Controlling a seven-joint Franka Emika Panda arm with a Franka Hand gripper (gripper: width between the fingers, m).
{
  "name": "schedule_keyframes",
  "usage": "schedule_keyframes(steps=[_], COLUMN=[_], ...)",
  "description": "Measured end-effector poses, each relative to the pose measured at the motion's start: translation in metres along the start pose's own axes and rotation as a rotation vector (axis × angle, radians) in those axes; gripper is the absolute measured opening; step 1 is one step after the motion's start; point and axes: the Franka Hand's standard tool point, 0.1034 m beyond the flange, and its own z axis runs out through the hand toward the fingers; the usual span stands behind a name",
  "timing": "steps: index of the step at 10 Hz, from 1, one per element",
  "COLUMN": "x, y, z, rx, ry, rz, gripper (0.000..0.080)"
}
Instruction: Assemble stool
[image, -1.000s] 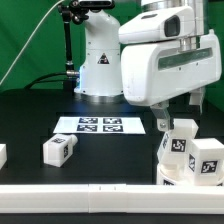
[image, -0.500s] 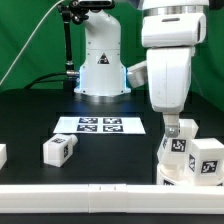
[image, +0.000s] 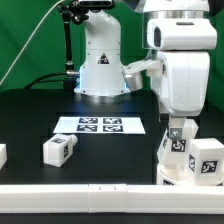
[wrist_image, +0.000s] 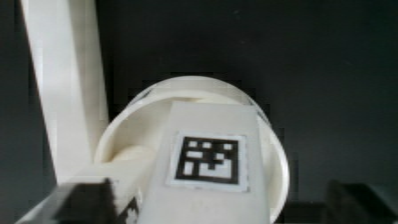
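Swinging round since the earlier frame, the arm is now bringing its gripper (image: 177, 127) right over the stool (image: 176, 176), which is sitting to the exterior view's right of the marker board (image: 100, 125), nearer the camera. Its jaws are standing wide apart, released and holding nothing, and one upright leg (image: 178, 146) is lying centred under them. I am judging that closing the jaws on this leg is suiting best, keeping the fingers off the neighbouring leg (image: 208, 162) on the side away from the board. The edging bar (image: 90, 205), running in front of the board, is limiting room; open table is lying around the loose leg (image: 60, 150) by the board's near corner, on the exterior view's left.
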Motion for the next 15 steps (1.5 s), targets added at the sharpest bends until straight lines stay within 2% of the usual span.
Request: schedule_keyframes(steps=[1, 2, 3, 7, 12, 15], x=[-0.0001, -0.0006, -0.0011, -0.0019, -0.0046, -0.0032], y=[0.0, -0.0001, -0.0002, -0.0002, -0.0024, -0.0018], z=[0.0, 0.0002, 0.0002, 0.0003, 0.0015, 0.0018], rx=[0.0, 0.001, 0.001, 0.001, 0.003, -0.003], ry=[0.0, 0.0, 0.0, -0.001, 0.013, 0.024], rz=[0.007, 0.007, 0.008, 0.051, 0.619, 0.847], gripper=[0.0437, 0.0437, 0.0334, 0.0335, 0.0337, 0.0337])
